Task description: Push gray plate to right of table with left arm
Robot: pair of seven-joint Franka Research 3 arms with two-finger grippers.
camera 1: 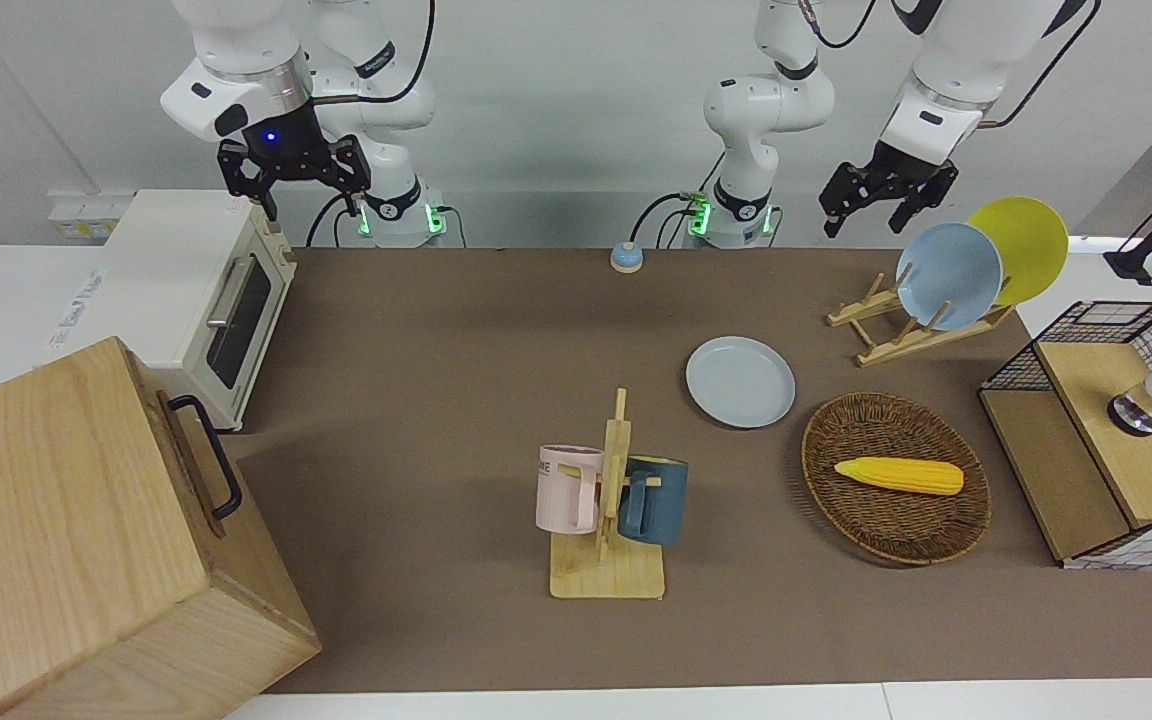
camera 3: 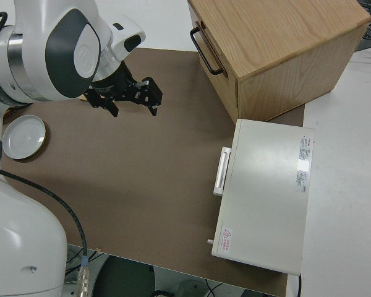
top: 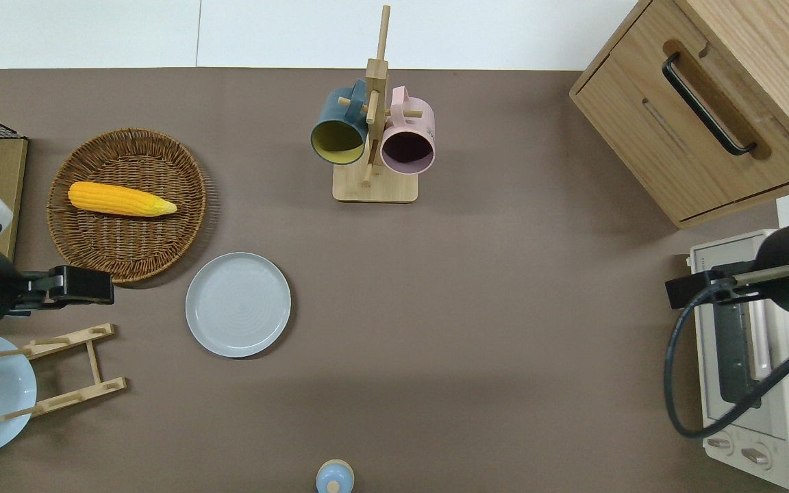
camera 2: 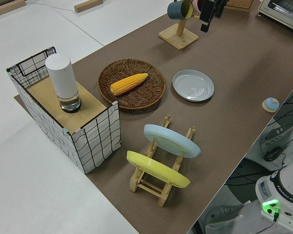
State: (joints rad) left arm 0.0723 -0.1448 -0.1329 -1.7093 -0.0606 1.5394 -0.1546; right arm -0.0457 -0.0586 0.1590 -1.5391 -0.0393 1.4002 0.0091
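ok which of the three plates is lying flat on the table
The gray plate, beside the wicker basket. The blue plate and the yellow plate both stand tilted on edge in the wooden rack.

front camera faced the robots across the table [camera 1: 456, 330]; overhead looked straight down; both shared the gray plate [camera 1: 740, 381].

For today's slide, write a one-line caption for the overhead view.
Gray plate lies flat on the table beside the corn basket; left gripper hangs above the plate rack.
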